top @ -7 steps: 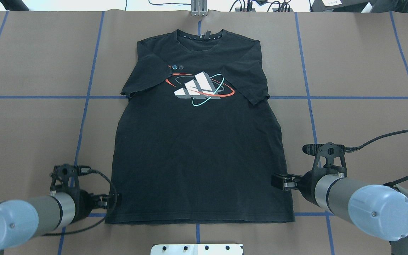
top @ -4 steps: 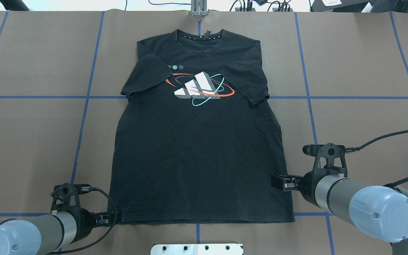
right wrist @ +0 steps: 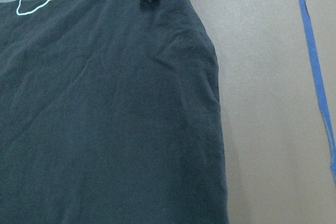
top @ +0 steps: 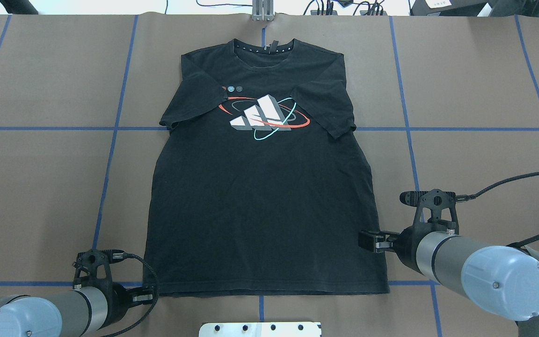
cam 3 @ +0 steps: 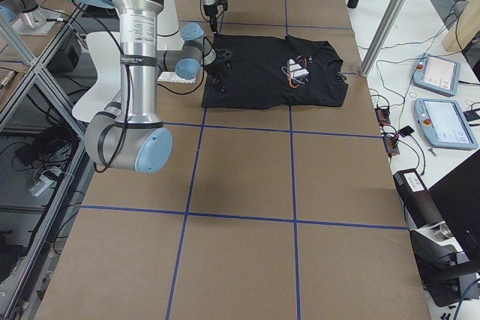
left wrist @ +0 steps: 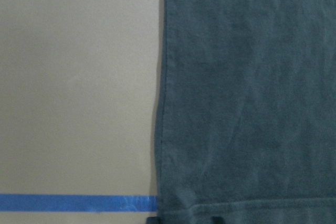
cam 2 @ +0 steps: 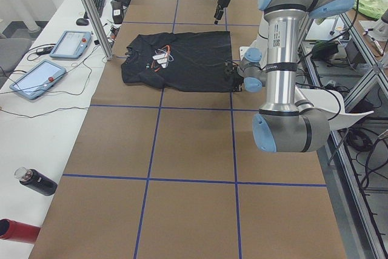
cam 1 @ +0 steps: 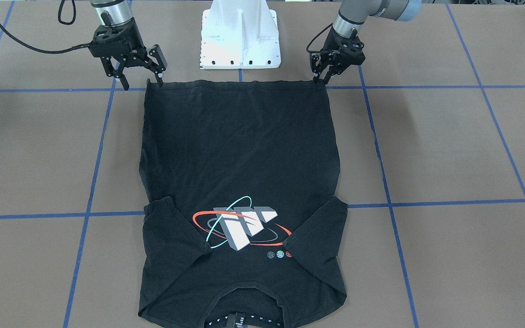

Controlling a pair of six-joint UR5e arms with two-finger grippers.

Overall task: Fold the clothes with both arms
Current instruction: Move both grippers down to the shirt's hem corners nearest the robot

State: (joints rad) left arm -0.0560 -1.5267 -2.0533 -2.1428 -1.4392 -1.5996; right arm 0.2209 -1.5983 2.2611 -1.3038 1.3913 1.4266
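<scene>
Shirt lies flat on the table, graphic up, hem toward the robot. Front view shows the right hand spread at one hem corner. Left wrist view shows the left hand with tips apart, astride the other corner.

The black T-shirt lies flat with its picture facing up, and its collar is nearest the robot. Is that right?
No. The T-shirt lies flat with its picture facing up, but its hem, not its collar, is nearest the robot. The exterior front-facing view shows the hem just below the white base.
</scene>
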